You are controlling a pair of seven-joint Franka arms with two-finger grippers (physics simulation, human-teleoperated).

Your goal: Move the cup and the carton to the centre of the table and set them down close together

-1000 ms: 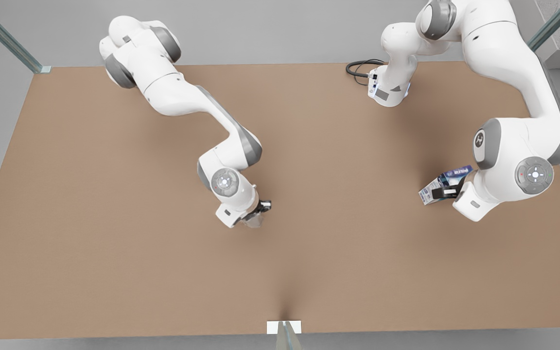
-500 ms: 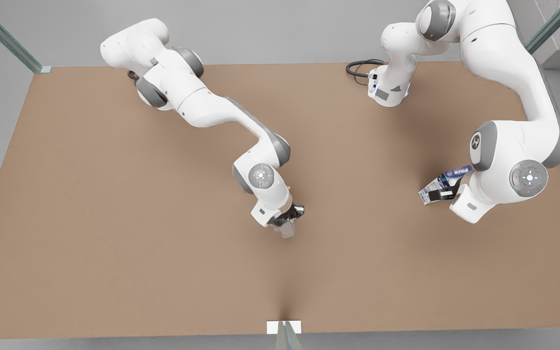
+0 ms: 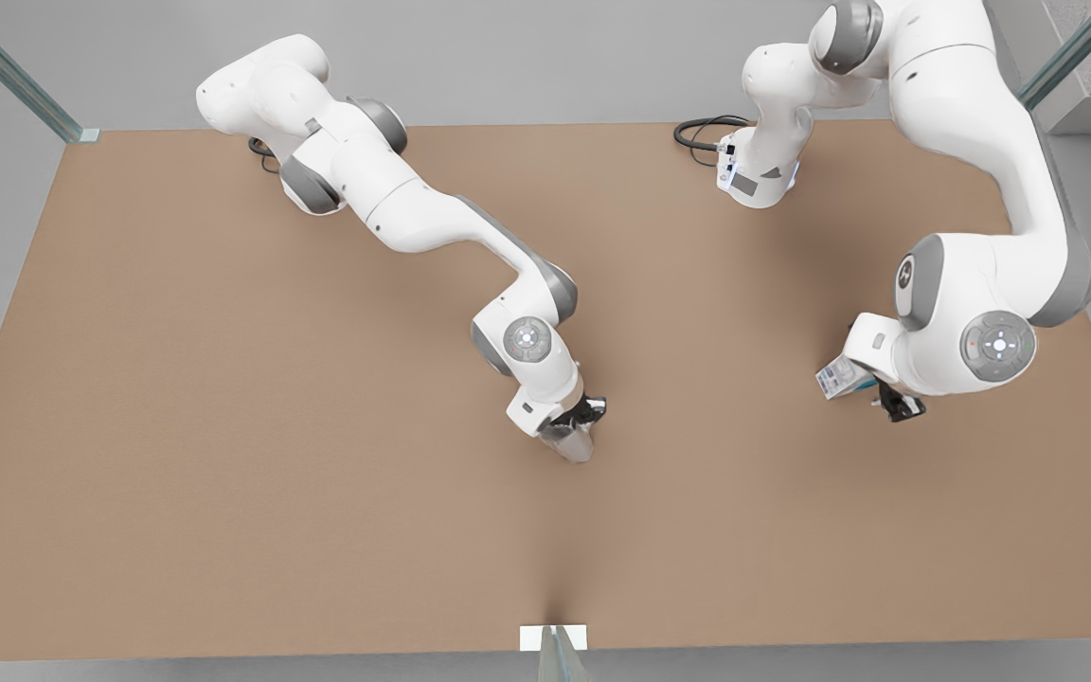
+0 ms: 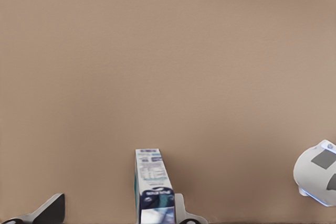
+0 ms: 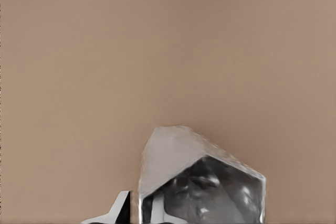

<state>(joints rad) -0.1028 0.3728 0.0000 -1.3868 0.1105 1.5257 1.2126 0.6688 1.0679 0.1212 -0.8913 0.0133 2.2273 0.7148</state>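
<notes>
Right tool [image 3: 581,423] grips the cup [image 3: 576,443] near the bench [image 3: 223,474] centre; left tool [image 3: 872,393], open at the carton [image 3: 839,377], lies well toward the front view's right.

Carton [image 3: 836,377] mostly hidden beneath left end effector [image 3: 889,403] wrist.

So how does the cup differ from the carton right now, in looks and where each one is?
The cup is silvery and faceted; the carton is a narrow box, blue and white with print. In the front view the cup sits near the middle of the table, while the carton is far toward that view's right. The right gripper holds the cup; the left gripper is at the carton.
</notes>
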